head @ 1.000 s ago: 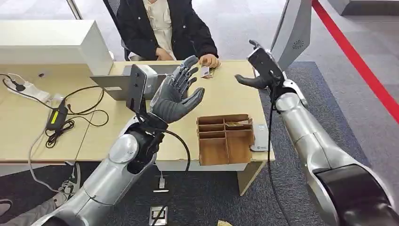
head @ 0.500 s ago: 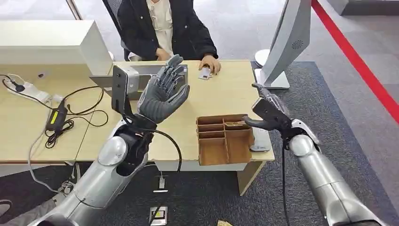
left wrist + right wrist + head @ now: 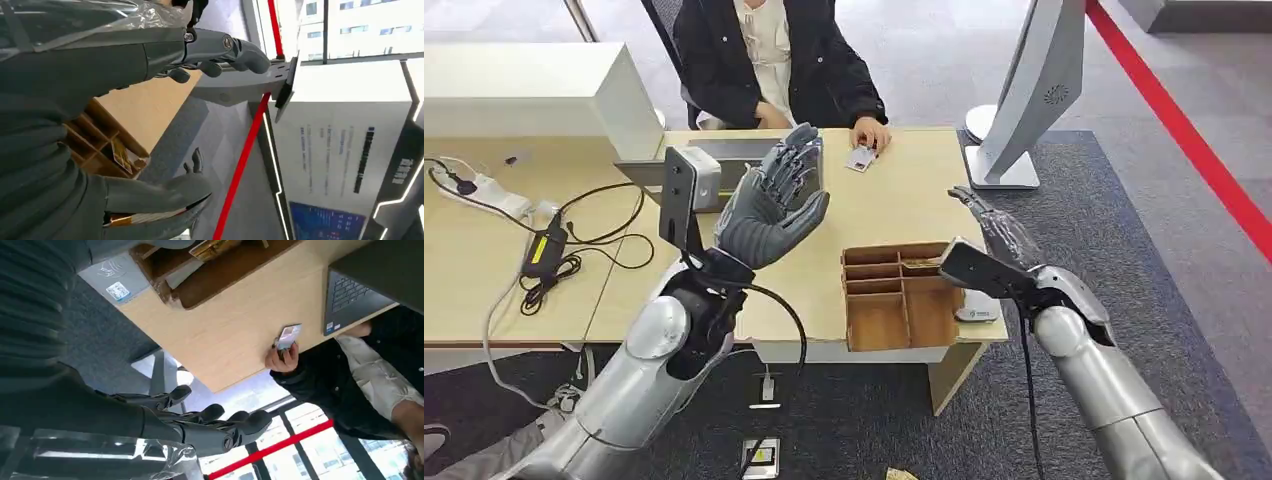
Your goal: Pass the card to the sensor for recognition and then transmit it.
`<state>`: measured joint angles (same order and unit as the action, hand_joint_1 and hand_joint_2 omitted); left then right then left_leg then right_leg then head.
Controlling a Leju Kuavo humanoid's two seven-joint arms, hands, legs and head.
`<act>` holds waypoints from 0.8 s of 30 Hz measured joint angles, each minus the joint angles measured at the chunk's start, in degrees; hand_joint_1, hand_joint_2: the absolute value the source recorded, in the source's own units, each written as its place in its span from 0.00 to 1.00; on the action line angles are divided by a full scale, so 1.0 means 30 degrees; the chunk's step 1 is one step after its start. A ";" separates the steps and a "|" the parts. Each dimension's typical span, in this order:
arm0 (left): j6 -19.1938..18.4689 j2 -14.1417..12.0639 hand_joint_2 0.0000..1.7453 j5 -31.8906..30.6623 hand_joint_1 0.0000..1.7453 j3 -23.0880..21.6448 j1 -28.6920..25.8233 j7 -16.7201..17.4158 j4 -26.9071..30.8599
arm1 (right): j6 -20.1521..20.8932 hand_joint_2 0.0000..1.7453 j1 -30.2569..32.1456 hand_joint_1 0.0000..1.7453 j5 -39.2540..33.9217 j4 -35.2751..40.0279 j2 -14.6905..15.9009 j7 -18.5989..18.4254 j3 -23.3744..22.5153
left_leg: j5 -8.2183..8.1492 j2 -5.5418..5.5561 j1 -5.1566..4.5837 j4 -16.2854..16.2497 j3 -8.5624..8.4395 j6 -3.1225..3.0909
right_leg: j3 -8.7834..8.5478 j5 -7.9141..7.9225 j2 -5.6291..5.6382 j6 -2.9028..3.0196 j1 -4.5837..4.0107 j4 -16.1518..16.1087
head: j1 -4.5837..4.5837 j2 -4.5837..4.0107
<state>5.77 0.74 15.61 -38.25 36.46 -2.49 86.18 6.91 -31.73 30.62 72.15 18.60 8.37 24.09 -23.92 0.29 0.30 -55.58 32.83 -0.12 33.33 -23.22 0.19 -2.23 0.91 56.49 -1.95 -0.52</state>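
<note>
The card [image 3: 860, 158] lies at the far edge of the desk [image 3: 894, 205] under a person's hand [image 3: 870, 132], well apart from both empty, spread hands, left [image 3: 769, 208] and right [image 3: 994, 228].

Silver arms, dark grey left hand [image 3: 769, 215] and right hand [image 3: 994, 235] (black cables at wrists).

Both hands, left hand [image 3: 769, 210] and right hand [image 3: 994, 232], hover empty with fingers apart above the desk [image 3: 894, 205]; a person's hand [image 3: 871, 133] pins the card [image 3: 860, 157] by the far edge.
</note>
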 joint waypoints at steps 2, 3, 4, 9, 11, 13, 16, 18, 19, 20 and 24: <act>-0.0161 0.0000 1.00 -0.0081 0.00 0.0146 -0.0056 0.0066 0.0007 | 0.0000 1.00 0.0112 0.00 0.0732 0.0242 0.0014 -0.0007 0.0051 | 0.0000 0.0000 0.0000 0.0000 0.0001 0.0000 | 0.0000 0.0000 0.0000 0.0000 0.0000 0.0001 | 0.0000 0.0000; -0.0291 0.0007 1.00 -0.0138 0.00 0.0248 -0.0121 0.0088 0.0043 | -0.0015 1.00 0.0156 0.00 0.1202 0.0379 0.0014 0.0000 0.0088 | 0.0000 0.0000 0.0000 0.0001 0.0001 0.0000 | 0.0000 -0.0001 0.0000 0.0000 -0.0001 0.0001 | 0.0000 0.0000; -0.0387 0.0007 1.00 -0.0183 0.00 0.0321 -0.0171 0.0095 0.0073 | -0.0051 1.00 0.0187 0.00 0.1555 0.0460 0.0015 -0.0007 0.0124 | 0.0000 0.0000 0.0000 0.0000 0.0002 0.0000 | 0.0000 -0.0001 0.0000 0.0000 -0.0002 0.0001 | 0.0000 0.0000; -0.0561 0.0058 1.00 -0.0314 0.00 0.0561 -0.0237 0.0132 0.0306 | -0.0503 1.00 0.0251 0.00 0.2932 0.0664 -0.0037 -0.0248 0.0365 | 0.0000 0.0002 0.0001 0.0004 0.0003 0.0000 | -0.0001 -0.0001 0.0000 0.0001 -0.0002 0.0004 | 0.0000 0.0000; -0.0612 0.0124 1.00 -0.0350 0.00 0.0693 -0.0237 0.0139 0.0357 | -0.0685 1.00 0.0260 0.00 0.3332 0.0657 -0.0117 -0.0291 0.0474 | 0.0000 0.0002 0.0001 0.0004 0.0005 0.0000 | -0.0001 -0.0001 0.0000 0.0001 -0.0001 0.0003 | 0.0007 0.0000; -0.0678 0.0182 1.00 -0.0350 0.00 0.0758 -0.0237 0.0153 0.0364 | -0.0780 1.00 0.0263 0.00 0.3521 0.0657 -0.0277 -0.0335 0.0605 | 0.0001 0.0001 0.0001 0.0003 0.0004 0.0000 | 0.0001 -0.0001 0.0000 0.0001 -0.0002 0.0003 | 0.0000 0.0000; -0.0700 0.0226 0.00 -0.0357 0.00 0.0794 -0.0237 0.0161 0.0364 | -0.0794 1.00 0.0269 0.00 0.3644 0.0628 -0.0481 -0.0342 0.0773 | 0.0001 0.0002 0.0001 0.0004 0.0006 0.0001 | 0.0000 -0.0001 -0.0001 0.0001 -0.0003 0.0004 | 0.0000 0.0000; -0.0722 0.0233 0.00 -0.0357 0.00 0.0816 -0.0237 0.0161 0.0364 | -0.0765 1.00 0.0283 0.00 0.3717 0.0635 -0.0598 -0.0342 0.0955 | 0.0000 0.0002 0.0001 0.0004 0.0005 0.0001 | 0.0002 -0.0002 -0.0001 0.0002 -0.0003 0.0004 | 0.0007 0.0000; -0.0729 0.0262 0.00 -0.0357 0.00 0.0816 -0.0238 0.0161 0.0357 | -0.0750 1.00 0.0299 0.00 0.3761 0.0635 -0.0685 -0.0342 0.1042 | 0.0000 0.0002 0.0001 0.0004 0.0006 0.0001 | 0.0002 -0.0003 -0.0001 0.0004 -0.0004 0.0005 | 0.0000 0.0000; -0.0751 0.0299 0.00 -0.0357 0.00 0.0816 -0.0238 0.0161 0.0364 | -0.0699 1.00 0.0330 0.00 0.3819 0.0642 -0.0765 -0.0342 0.1093 | 0.0000 0.0002 0.0001 0.0005 0.0006 0.0001 | 0.0002 -0.0004 -0.0001 0.0004 -0.0004 0.0004 | 0.0007 0.0000; -0.0787 0.0379 0.00 -0.0357 0.00 0.0809 -0.0244 0.0168 0.0364 | -0.0560 1.00 0.0433 0.00 0.3972 0.0657 -0.1093 -0.0401 0.1450 | 0.0000 0.0002 0.0002 0.0005 0.0006 0.0001 | 0.0002 -0.0008 -0.0001 0.0009 -0.0004 0.0004 | 0.0000 0.0000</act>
<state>3.41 1.88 14.53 -35.82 35.73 -1.99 87.28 5.23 -30.43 42.53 74.12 15.32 7.17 28.44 -23.92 0.30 0.31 -55.57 32.85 -0.12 33.33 -23.25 0.19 -2.20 0.90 56.50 -1.95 -0.52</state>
